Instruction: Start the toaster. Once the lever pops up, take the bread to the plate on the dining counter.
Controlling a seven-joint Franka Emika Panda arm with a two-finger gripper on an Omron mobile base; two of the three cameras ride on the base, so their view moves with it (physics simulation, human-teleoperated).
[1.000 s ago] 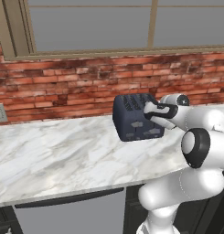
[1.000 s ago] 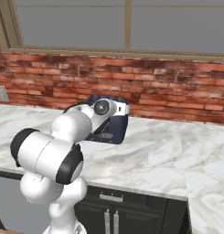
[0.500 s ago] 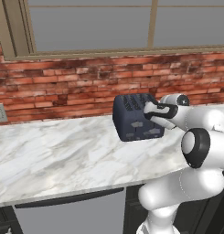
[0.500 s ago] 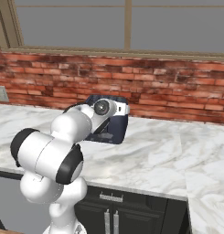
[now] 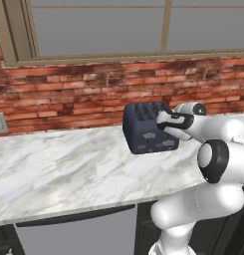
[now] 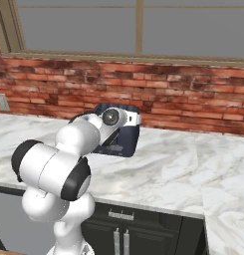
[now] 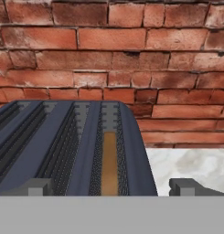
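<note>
With my pincer (image 7: 111, 186) spread wide over the toaster (image 5: 147, 128), I risk missing its lever or nudging the bread (image 7: 109, 162).

A: The toaster (image 6: 124, 142) is mostly hidden behind the arm in the right base view, and cut off left of the fingers (image 7: 39, 187) in the hand view.

B: The bread (image 7: 109, 161) sits deep in its slot between the fingers; only its top edge shows.
</note>
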